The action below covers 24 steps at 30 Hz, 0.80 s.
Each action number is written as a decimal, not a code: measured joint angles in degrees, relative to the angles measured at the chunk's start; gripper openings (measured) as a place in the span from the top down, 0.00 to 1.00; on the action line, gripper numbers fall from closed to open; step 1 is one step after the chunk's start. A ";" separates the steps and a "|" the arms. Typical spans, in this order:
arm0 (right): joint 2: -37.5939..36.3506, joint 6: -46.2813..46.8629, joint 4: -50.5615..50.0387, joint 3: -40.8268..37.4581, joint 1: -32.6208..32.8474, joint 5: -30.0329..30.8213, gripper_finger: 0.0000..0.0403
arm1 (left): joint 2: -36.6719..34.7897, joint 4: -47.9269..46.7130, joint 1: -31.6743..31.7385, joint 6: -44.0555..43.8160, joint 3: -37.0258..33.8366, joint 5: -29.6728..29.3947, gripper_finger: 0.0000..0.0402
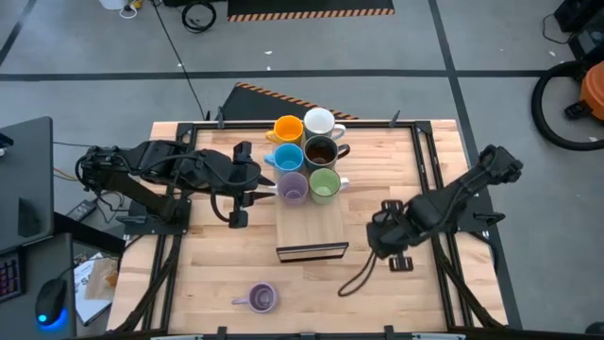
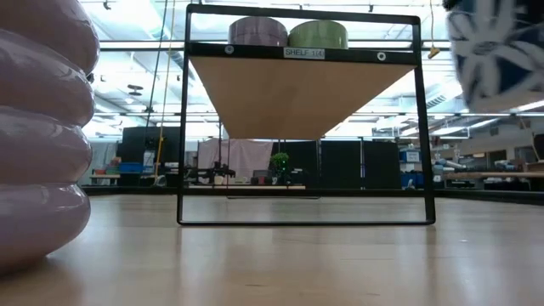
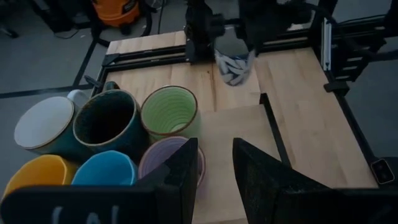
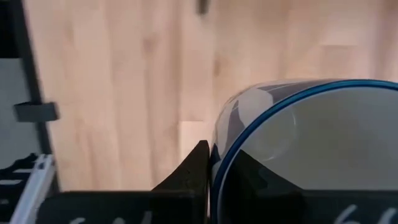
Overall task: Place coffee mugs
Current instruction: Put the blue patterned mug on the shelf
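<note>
Six mugs stand in a cluster on the far end of the raised wooden shelf: orange, white, light blue, dark brown, lavender and green. A second lavender mug lies near the table's near edge and looms large in the low view. My left gripper is open, its fingers just beside the shelf's lavender mug. My right gripper, right of the shelf, is shut on the grey-white, blue-patterned mug. My right gripper holds the grey-white mug by its blue-edged rim. One finger lies against the outside of the wall; the other is inside the mug. The mug is lifted clear of the table.
The shelf stands on a thin black frame with open space under it. A dark cable hangs from my right gripper. Black rails run along the table's sides.
</note>
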 joint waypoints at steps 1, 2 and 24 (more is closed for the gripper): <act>0.30 -0.71 -1.78 1.45 -0.84 1.09 0.91 | 0.00 0.01 0.00 0.00 0.00 0.01 0.73; 0.58 -1.64 -3.51 2.88 -1.57 2.23 0.91 | 0.00 0.00 -0.01 0.00 0.00 0.01 0.73; 21.16 -13.59 -10.34 38.66 -9.43 5.58 0.91 | 0.02 -0.14 -0.04 -0.08 0.00 -0.12 0.73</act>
